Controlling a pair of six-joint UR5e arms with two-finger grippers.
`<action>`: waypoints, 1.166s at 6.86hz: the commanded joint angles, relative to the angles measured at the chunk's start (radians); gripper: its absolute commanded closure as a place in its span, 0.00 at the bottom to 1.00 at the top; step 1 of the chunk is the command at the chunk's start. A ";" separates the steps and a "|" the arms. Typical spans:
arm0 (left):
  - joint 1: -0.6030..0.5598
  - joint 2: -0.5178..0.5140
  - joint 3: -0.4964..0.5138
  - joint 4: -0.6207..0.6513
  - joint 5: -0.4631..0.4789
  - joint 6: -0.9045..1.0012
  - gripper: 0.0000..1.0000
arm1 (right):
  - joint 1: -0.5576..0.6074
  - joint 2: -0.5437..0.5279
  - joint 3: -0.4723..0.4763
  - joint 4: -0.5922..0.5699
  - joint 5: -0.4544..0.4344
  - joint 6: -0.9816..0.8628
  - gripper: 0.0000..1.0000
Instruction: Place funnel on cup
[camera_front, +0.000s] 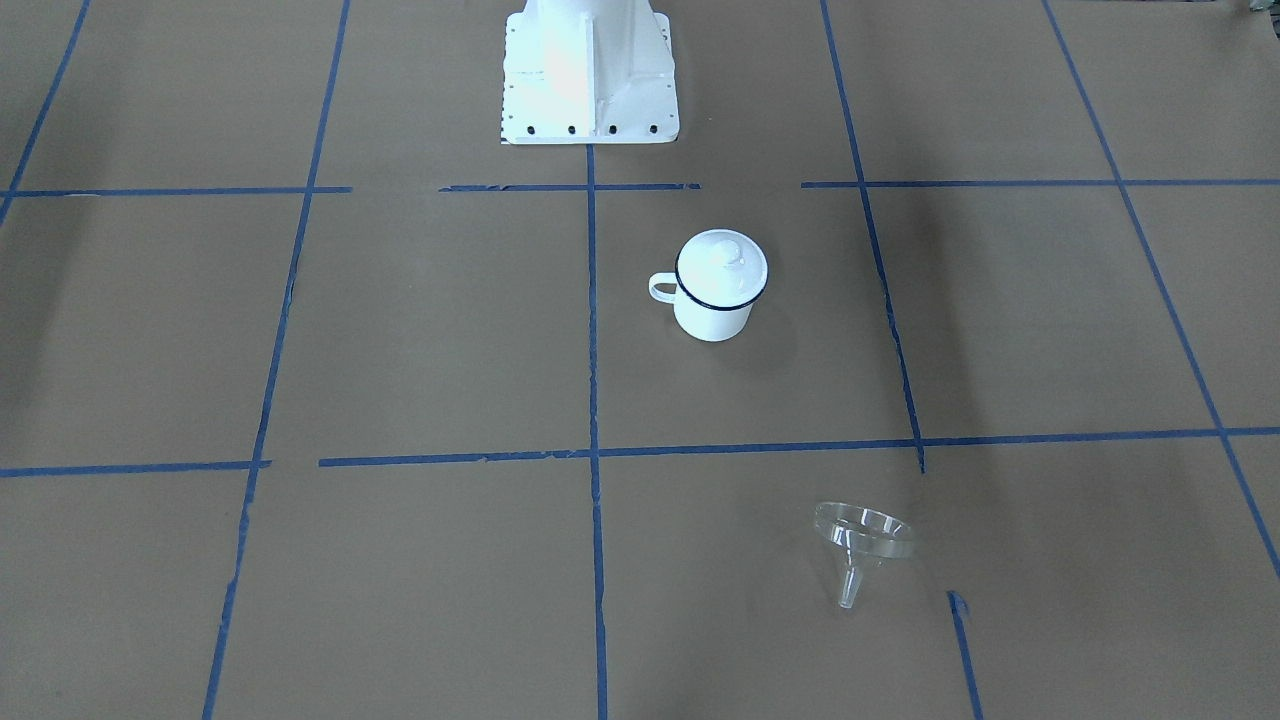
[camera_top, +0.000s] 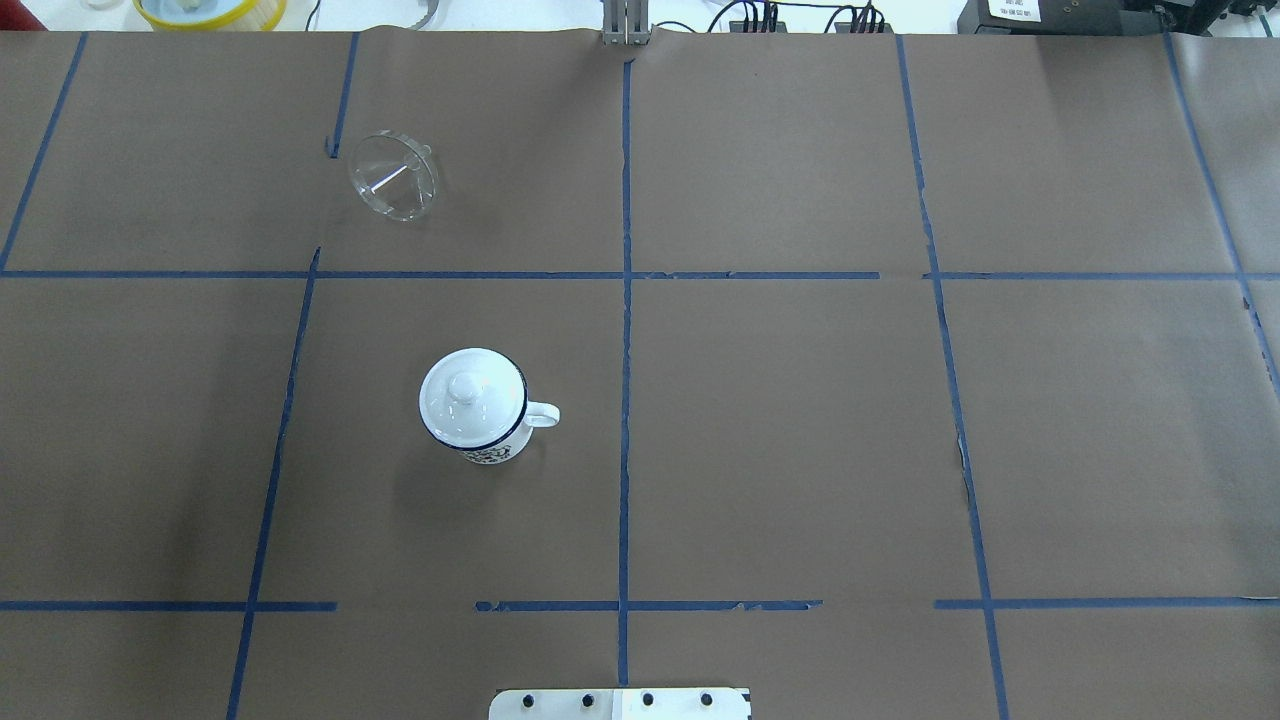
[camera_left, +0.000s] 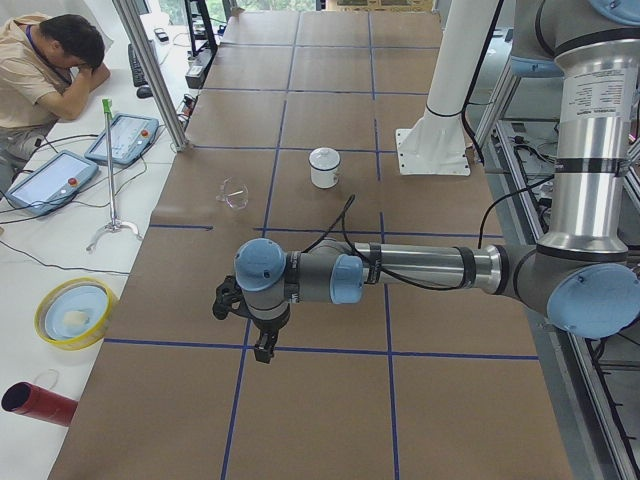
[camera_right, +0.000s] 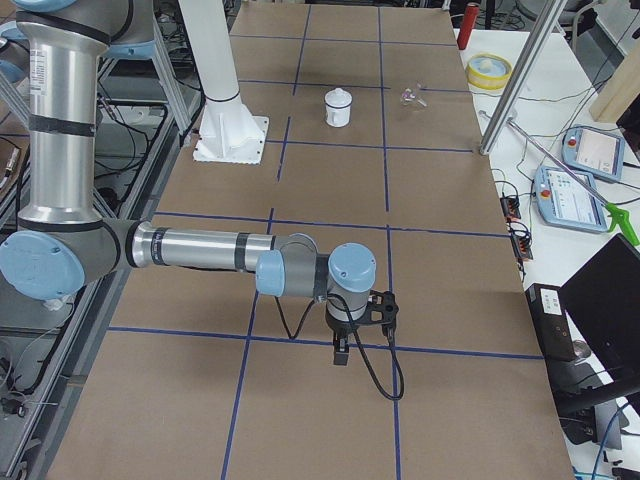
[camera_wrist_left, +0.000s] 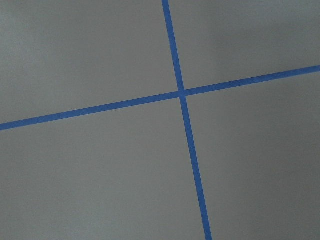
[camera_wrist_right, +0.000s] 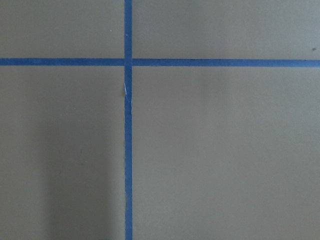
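Overhead exterior view first: the funnel (camera_top: 393, 175) is lying tipped on its side on the brown paper table (camera_top: 800, 450). It's in the robot's left half and toward the far edge, with its wide mouth facing back at the robot and the spout pointing away. The cup (camera_top: 490, 455) stands upright nearer the robot, well apart from the funnel, handle pointing toward the middle line. It has a white knobbed lid (camera_top: 470, 398) sitting on top.

Neither arm shows up in that view or the front one. From the left side camera, the left gripper (camera_left: 262, 352) hangs pointing down over a blue tape (camera_wrist_left: 181, 92) crossing out toward the table's left end. The funnel sits well apart from it, further in along the table, and the cup is beyond that. The right gripper (camera_right: 342, 355) does the same thing at the opposite end, far from both items.

Honestly can't tell how wide either set of fingers is from those side shots. The wrist cams show only paper and tape, and nothing is visibly held.
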 joint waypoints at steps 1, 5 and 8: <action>0.000 -0.010 -0.020 -0.006 -0.001 -0.001 0.00 | 0.000 0.000 0.001 0.000 0.000 0.000 0.00; 0.000 -0.064 -0.121 -0.062 0.007 0.002 0.00 | 0.000 0.000 0.001 0.000 0.000 0.000 0.00; 0.000 -0.174 -0.135 -0.288 0.016 -0.275 0.00 | 0.000 0.000 -0.001 0.000 0.000 0.000 0.00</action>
